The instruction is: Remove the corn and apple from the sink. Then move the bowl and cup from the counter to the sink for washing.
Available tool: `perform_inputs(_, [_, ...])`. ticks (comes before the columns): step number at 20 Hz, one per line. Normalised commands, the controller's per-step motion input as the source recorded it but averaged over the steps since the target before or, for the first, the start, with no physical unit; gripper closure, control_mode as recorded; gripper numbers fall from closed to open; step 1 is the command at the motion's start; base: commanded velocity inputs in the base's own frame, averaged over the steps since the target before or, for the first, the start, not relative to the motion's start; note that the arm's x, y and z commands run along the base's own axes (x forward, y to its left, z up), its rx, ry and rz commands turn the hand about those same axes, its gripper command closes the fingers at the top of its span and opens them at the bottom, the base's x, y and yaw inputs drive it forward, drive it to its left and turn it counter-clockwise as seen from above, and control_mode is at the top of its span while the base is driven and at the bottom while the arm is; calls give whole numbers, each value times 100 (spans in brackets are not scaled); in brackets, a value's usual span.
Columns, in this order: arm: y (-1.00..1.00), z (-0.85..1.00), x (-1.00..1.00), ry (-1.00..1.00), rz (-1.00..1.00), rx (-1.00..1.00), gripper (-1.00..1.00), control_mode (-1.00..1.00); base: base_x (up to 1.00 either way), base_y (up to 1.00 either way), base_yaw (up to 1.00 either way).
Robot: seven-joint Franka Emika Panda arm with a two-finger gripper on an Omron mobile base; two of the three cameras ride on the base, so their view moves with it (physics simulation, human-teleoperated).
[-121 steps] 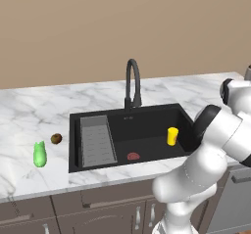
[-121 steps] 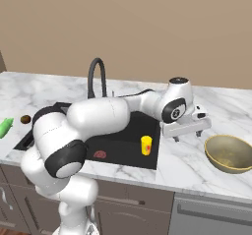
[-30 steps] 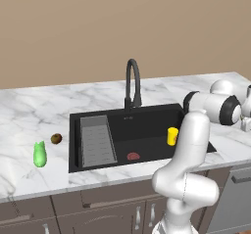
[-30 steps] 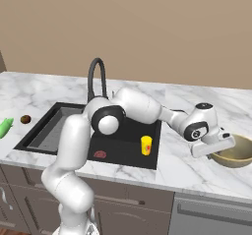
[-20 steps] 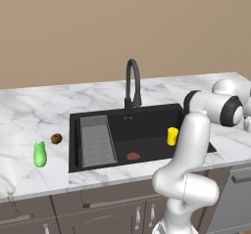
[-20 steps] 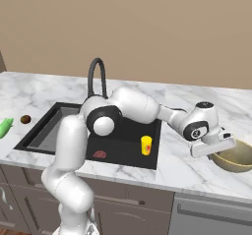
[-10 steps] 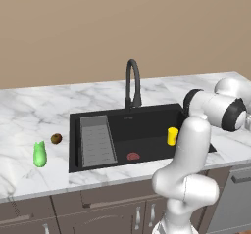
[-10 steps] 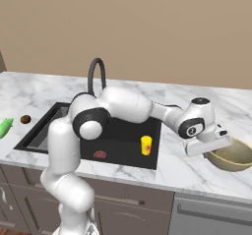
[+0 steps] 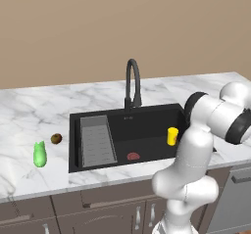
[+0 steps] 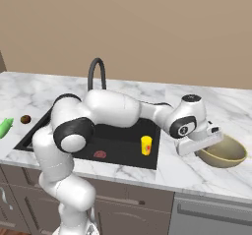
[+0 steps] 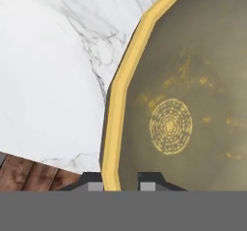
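While base shows arm, tool [image 11: 120, 182] apparently pinches bowl [image 11: 193, 104] rim.

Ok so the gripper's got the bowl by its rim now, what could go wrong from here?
1. The gripper pinches only the thin rim of the wide bowl, one finger inside and one outside, so the bowl may tilt or slip when lifted.
2. The cup stands upright in the sink, near its bowl-side edge; a bowl lowered there could knock it over.
3. The bowl sits near the counter front edge, so dragging it could push it off.
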Motion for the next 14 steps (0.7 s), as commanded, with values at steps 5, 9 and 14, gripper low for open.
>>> perform_inputs(5, [35,26,-19,0,21,0,100,-100,0,0,0])
perform_inputs(9, [38,25,-18,2,19,0,100,-100,0,0,0])
perform_inputs(14, [39,24,-16,3,20,0,100,-100,0,0,0])
